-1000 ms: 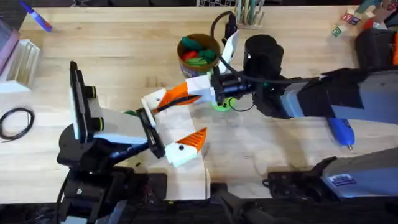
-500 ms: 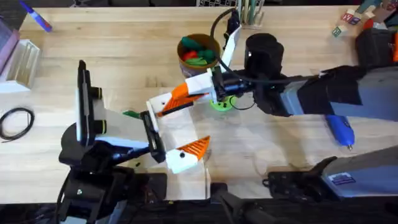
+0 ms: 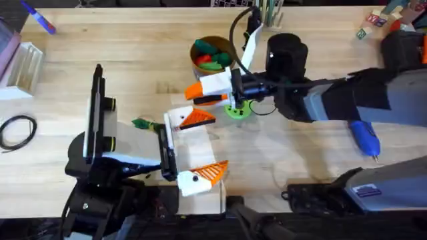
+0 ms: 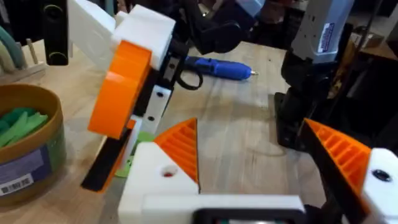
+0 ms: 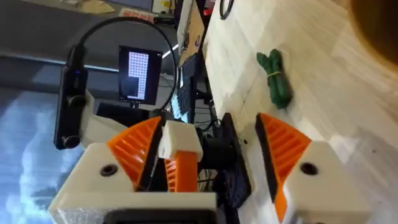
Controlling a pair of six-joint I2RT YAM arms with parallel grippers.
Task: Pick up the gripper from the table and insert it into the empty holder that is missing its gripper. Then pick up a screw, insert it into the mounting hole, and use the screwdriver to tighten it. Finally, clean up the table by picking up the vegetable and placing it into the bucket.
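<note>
**A:** What could go wrong on this desk (image 3: pixel 133 47)?

**B:** The claws first. The right claw (image 5: pixel 208 143) is spread apart, holding nothing I can make out, and it hangs just beside the left claw (image 3: pixel 212 145), which is also wide open. One careless swing and they could collide.

**A:** And smaller things?

**B:** The screwdriver (image 3: pixel 365 140) lies well apart, by the right arm, so it's a long fetch. The vegetable (image 3: pixel 141 124) lies near the left arm, which might sweep it.

**A:** The smallest?

**B:** The gripper (image 3: pixel 198 119) seems seated on the holder (image 3: pixel 177 120) — unscrewed, I judge, so a tilt could shed it.
</note>
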